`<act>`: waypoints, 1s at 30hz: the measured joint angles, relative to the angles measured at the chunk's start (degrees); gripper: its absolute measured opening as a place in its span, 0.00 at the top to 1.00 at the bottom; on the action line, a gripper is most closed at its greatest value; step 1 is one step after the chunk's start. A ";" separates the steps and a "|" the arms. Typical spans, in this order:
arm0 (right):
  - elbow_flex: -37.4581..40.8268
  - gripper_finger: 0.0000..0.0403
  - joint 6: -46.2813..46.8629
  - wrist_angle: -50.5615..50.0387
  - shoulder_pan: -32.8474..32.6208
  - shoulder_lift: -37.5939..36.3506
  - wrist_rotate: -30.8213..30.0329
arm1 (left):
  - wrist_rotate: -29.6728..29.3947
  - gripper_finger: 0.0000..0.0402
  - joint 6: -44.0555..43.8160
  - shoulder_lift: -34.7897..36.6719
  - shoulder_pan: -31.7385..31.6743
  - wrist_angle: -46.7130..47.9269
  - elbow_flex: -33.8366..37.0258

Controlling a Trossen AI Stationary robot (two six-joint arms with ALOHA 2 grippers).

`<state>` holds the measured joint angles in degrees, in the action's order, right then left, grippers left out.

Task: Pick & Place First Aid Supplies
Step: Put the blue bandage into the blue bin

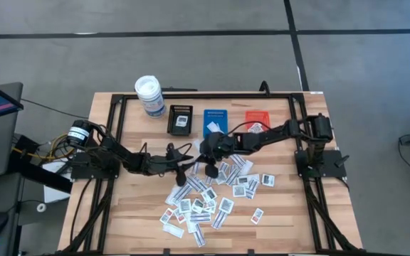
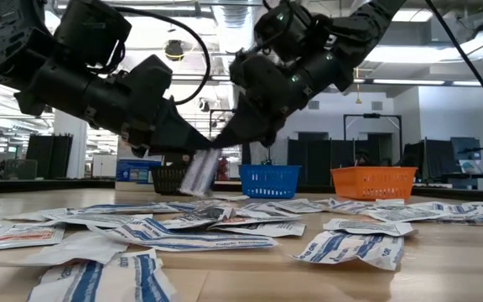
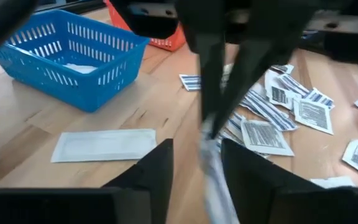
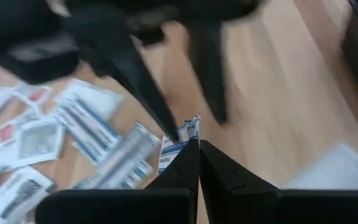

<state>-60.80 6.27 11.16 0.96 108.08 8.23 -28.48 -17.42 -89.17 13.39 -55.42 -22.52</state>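
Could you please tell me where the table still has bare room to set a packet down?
Bare wood lies between the white canister and the table's left edge, and beside the orange tray toward the right edge. It is crowded mid-table, where the packets spread and both tools meet.

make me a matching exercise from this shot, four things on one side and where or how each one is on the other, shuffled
Things
1. left gripper
2. right gripper
3. blue tray
4. white canister

States or places
A. stands at the table's far left, beside the black tray
B. shut on a white packet held above the table
C. sits between the black tray and the orange tray
D. fingers apart on either side of that packet

Pairs: 1-D, 2-B, 3-C, 4-A
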 joint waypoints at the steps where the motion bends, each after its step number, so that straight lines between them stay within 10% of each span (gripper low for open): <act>1: 0.02 1.00 -1.31 0.39 -0.38 -0.04 0.33 | 0.32 0.64 -0.02 0.00 -0.07 0.00 0.00; 10: 0.07 1.00 -4.38 4.08 -1.65 -0.03 0.72 | 7.30 0.61 -0.45 0.00 -0.81 -0.46 -0.02; 22: 0.04 1.00 -4.27 6.20 -1.67 -0.04 0.45 | 9.57 0.97 0.90 0.00 -0.81 -0.49 -0.02; 30: -0.04 1.00 -4.30 5.42 -1.64 -2.09 -0.91 | 12.02 0.98 0.47 0.00 -0.59 0.12 -0.02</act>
<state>-60.84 1.98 16.58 -0.69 105.99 7.33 -16.46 -16.95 -89.17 12.80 -55.30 -22.55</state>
